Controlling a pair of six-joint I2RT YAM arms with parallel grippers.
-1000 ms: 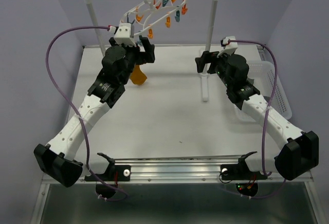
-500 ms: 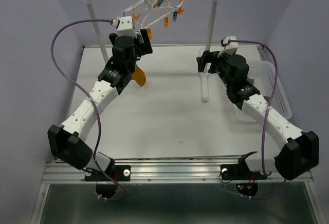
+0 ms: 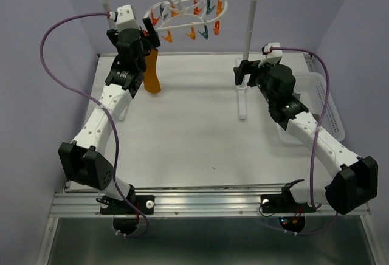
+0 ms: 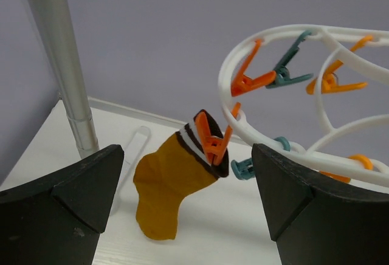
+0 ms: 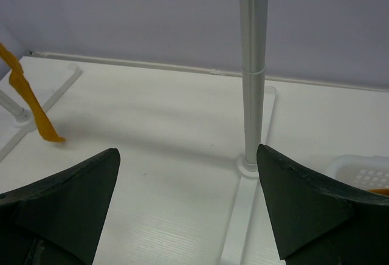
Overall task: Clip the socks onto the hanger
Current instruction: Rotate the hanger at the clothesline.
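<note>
The mustard sock [image 4: 173, 183], soft knit with a dark-striped cuff, now hangs by that cuff from an orange clip [image 4: 209, 143] on the white openwork plastic hanger [image 4: 223, 73]. The hanger has swung back level since the left tool [image 4: 185, 155] let go, so one sock appears clipped. The left tool and the right tool [image 5: 188, 161] both stand with jaws apart, empty.

White links [image 3: 97, 125], black joints [image 3: 79, 161] and purple cables [image 3: 41, 49] are noted behind left gripper [image 4: 185, 155] and right gripper [image 5: 188, 155].

Left wrist view: the hanger [image 4: 340, 31] runs off the right edge. Right wrist view: only a basket [image 5: 358, 160] corner shows; the mustard sock [image 5: 28, 104] is cut at left.
</note>
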